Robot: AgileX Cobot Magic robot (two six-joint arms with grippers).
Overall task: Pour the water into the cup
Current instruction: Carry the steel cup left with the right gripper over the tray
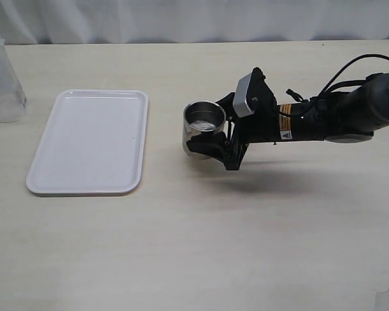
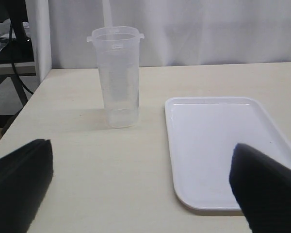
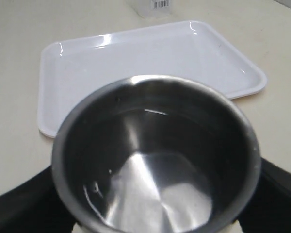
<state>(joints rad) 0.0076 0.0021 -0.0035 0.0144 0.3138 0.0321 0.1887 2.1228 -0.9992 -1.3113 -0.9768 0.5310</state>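
The steel cup (image 1: 204, 118) stands upright to the right of the tray, between my right gripper's (image 1: 212, 127) black fingers. The gripper is shut on its wall from both sides. In the right wrist view the cup (image 3: 155, 145) fills the frame, with black fingers (image 3: 19, 204) at each side. A little clear water (image 3: 150, 194) shines at its bottom. I cannot tell if the cup touches the table. My left gripper (image 2: 143, 194) is open and empty, high over the table near the tray's corner. It is out of the exterior view.
A white tray (image 1: 91, 139) lies empty at the left, also in the left wrist view (image 2: 218, 145) and the right wrist view (image 3: 136, 53). A tall translucent plastic container (image 1: 1, 78) stands beyond it at the far left, upright (image 2: 117, 77).
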